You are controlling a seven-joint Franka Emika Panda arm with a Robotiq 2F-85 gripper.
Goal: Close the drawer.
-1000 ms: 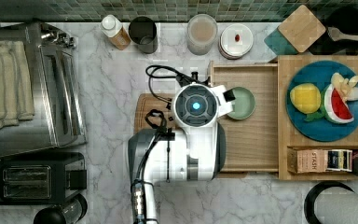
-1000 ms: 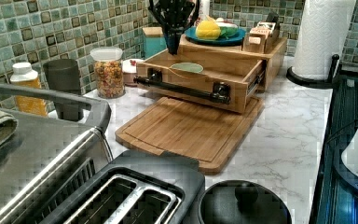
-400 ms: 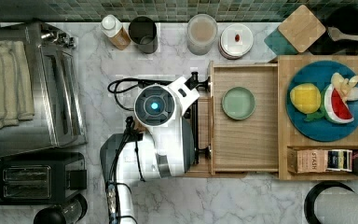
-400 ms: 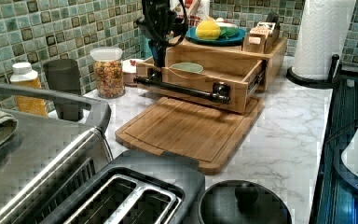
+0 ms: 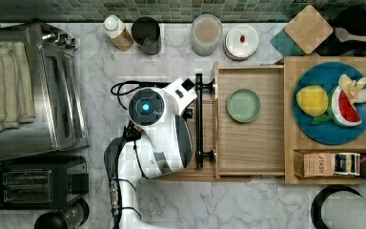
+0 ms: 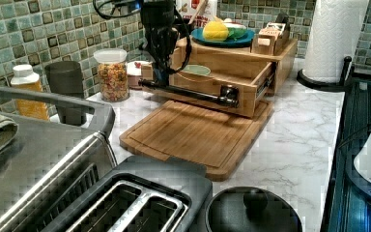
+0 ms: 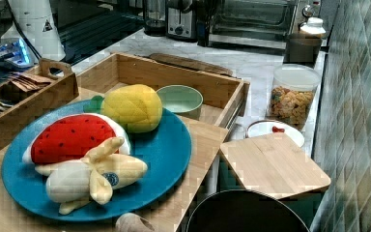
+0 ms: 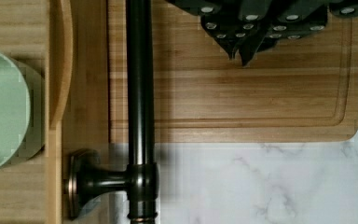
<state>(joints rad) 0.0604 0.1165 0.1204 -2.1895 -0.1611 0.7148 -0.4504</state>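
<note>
Standing pulled out from under the wooden stand (image 5: 331, 164), the drawer (image 5: 252, 152), carrying a green bowl (image 5: 243, 105). Hanging shut, gripping nothing, above the cutting board (image 6: 198, 137) just beside the black bar handle (image 8: 140, 88): gripper (image 8: 242, 55).

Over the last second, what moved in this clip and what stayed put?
The gripper moved off the open drawer toward the top view's left, to the far side of its black handle, above the cutting board. Nothing was grasped. Drawer and green bowl are unmoved.
</note>
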